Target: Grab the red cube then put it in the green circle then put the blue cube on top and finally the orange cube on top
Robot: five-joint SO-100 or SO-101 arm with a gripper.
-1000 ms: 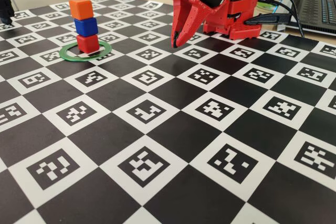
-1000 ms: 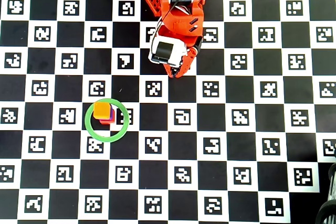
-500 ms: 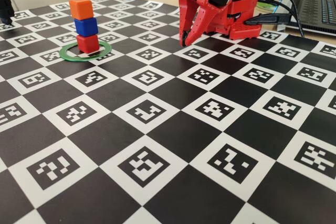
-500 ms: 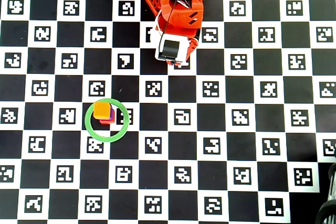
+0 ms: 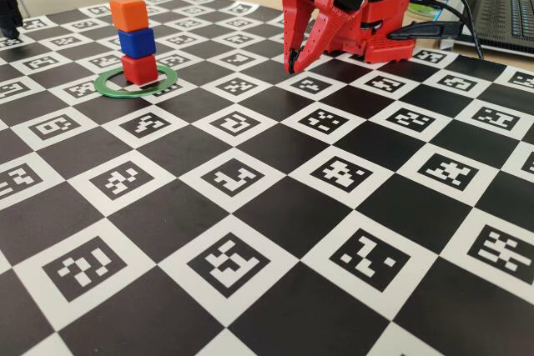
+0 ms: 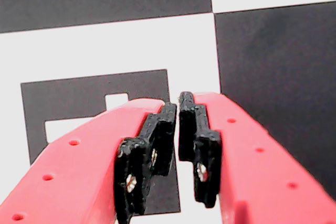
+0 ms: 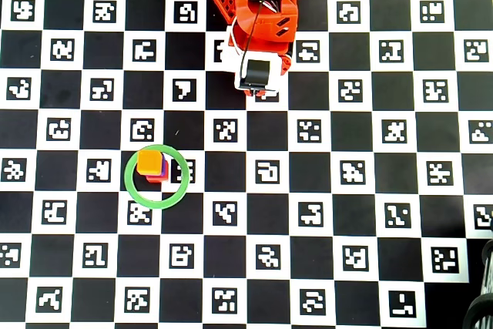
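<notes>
Cubes stand stacked inside the green circle (image 5: 137, 83), which serves as the landmark: the checkered surface (image 5: 275, 206) spreads out around it, and the arm's red base sits well apart from it toward the far edge in the fixed view. The gripper (image 5: 292, 66) hangs folded down near that base, its tips just above the surface, holding nothing; the wrist view shows its jaws nearly closed with only a thin slit between the black pads (image 6: 163, 129). Within the ring, the red cube (image 5: 139, 69) rests on the surface, the blue cube (image 5: 137, 42) on it, and the orange cube (image 5: 129, 13) on top, slightly off-centre toward the ring's upper left in the overhead view. These cubes look light, rigid and smooth, so they would be best pinched across two flat opposite faces. The tower would likely topple at a sideways nudge.
</notes>
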